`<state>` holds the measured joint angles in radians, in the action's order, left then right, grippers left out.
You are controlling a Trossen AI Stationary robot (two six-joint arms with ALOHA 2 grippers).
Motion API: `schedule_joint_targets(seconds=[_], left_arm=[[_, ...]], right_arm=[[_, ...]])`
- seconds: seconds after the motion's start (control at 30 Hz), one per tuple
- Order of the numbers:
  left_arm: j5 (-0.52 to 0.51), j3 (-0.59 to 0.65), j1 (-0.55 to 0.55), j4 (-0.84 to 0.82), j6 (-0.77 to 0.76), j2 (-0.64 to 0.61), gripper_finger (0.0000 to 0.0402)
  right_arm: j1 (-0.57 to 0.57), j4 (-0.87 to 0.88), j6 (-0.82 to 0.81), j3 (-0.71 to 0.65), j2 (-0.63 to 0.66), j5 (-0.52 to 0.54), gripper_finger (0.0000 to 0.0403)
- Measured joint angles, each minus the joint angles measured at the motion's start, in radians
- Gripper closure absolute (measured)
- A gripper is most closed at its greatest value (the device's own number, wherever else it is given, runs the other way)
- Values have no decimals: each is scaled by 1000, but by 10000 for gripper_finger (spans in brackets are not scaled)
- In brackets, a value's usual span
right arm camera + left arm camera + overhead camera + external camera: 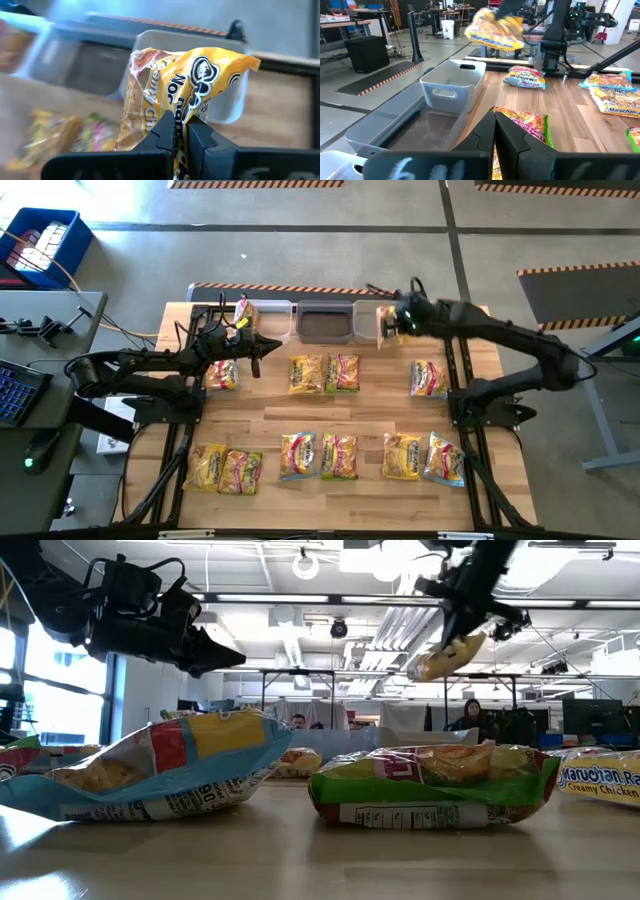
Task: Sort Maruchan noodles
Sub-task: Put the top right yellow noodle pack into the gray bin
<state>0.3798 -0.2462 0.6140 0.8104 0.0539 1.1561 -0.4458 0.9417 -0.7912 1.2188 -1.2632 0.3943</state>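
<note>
The right hand (180,131), pinching a yellow packet (185,87) above the right bin (235,102), should centre it before releasing.

3 clear bins (324,321) line the wooden table's (370,410) far edge.

Both arms (140,365) are matte black, jointed tubes with loose black cables and blunt wedge-shaped black fingers (172,131).
</note>
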Motion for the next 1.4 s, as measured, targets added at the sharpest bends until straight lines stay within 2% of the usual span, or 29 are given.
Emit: schedule_joint_targets(seconds=[0.2, 0.4, 0.6, 0.73, 0.97, 1.4], left_arm=[[0, 0, 0, -3, -8, 0, 401], [0, 0, 0, -4, -8, 0, 401], [-1, 0, 0, -6, -16, 0, 401], [-1, 0, 0, -7, -17, 0, 401], [-1, 0, 0, -18, -17, 0, 401], [-2, 0, 0, -21, -17, 0, 401]], right_arm=[[-109, 209, 104, 261, -274, 8, 401], [-161, 425, 153, 478, -541, 103, 401], [-163, 560, 161, 607, -722, 209, 402], [-163, 578, 157, 616, -781, 240, 402], [-162, 586, 114, 562, -796, 302, 403], [-170, 437, 145, 457, -796, 336, 403]])
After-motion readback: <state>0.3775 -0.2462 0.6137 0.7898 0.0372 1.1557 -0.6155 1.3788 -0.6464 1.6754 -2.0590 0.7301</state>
